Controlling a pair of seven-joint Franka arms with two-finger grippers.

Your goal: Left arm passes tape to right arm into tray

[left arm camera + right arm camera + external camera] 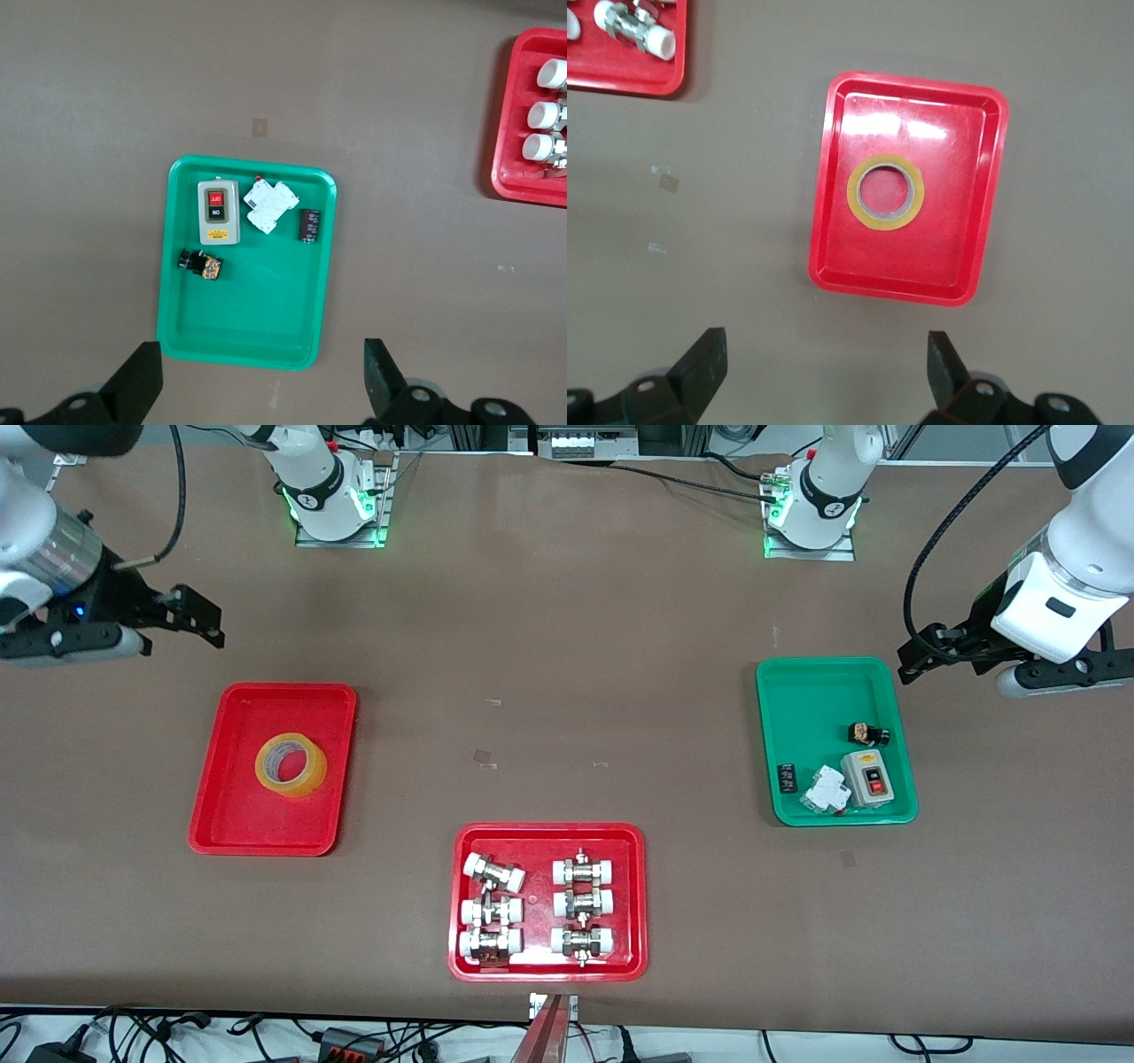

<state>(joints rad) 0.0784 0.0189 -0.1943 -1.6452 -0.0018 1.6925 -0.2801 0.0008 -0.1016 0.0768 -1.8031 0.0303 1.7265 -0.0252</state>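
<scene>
The yellow tape roll (312, 773) lies flat in the plain red tray (237, 815) toward the right arm's end of the table. It also shows in the right wrist view (854, 193), in the middle of the tray (930, 261). My right gripper (198, 615) is open and empty, up over the bare table beside the tray's edge that faces the robot bases; it shows in the right wrist view (824, 372) too. My left gripper (917, 654) is open and empty, over the table at the green tray's corner, and shows in the left wrist view (261, 381).
A green tray (797, 691) with a switch box, a white breaker and small black parts lies toward the left arm's end; it shows in the left wrist view (257, 328). A red tray of white-capped metal fittings (549, 834) lies nearest the front camera.
</scene>
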